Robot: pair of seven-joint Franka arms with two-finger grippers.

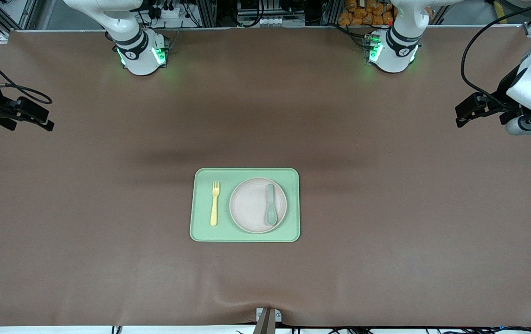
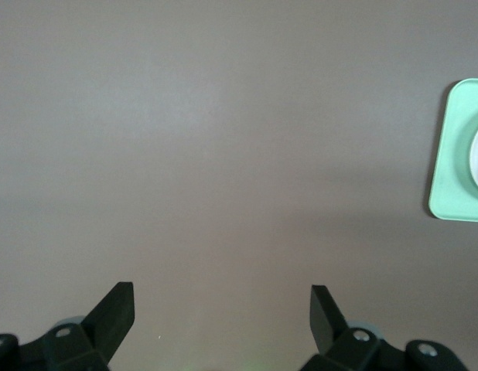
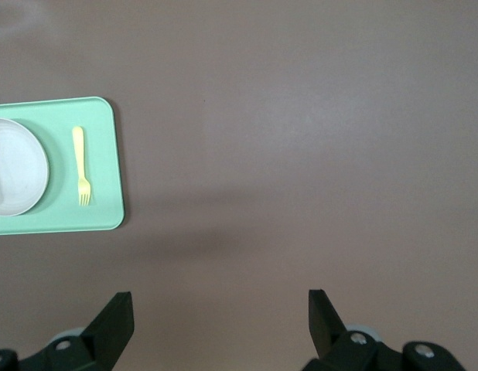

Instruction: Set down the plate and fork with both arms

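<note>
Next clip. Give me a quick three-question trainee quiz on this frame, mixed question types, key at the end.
1. True or false: the fork lies on the plate.
2. What rests on the plate? A) spoon B) fork C) nothing
3. Fill in: the left gripper and right gripper are both ____, away from the green tray.

Key: 1 false, it lies on the tray beside the plate. 2 A. 3 open.

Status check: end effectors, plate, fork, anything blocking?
Left end effector and right end effector open, over bare table. Plate and fork on tray. Spoon lies on plate.
</note>
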